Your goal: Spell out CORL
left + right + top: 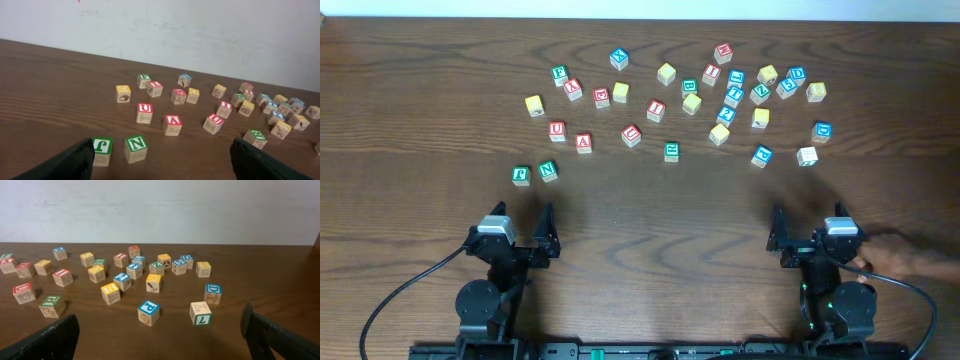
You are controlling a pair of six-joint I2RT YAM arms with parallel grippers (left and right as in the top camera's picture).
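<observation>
We saw our left gripper [162, 169] and right gripper [161, 341] spread wide open, holding nothing, well above the table [640, 250]; the letter cubes [666, 73] lay scattered well beyond them, and we could not single out C, O, R and L

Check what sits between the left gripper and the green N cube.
Nothing: only bare tabletop lies between the left gripper and the green N cube, shown in both the overhead and left wrist views.

Near left: left gripper [520, 222], jaws wide apart, empty. Near right: right gripper [808, 228], likewise wide, empty. Behind them, left arm [483, 298] and right arm [842, 305] sit folded low, apparently level; overhead view is clear.
</observation>
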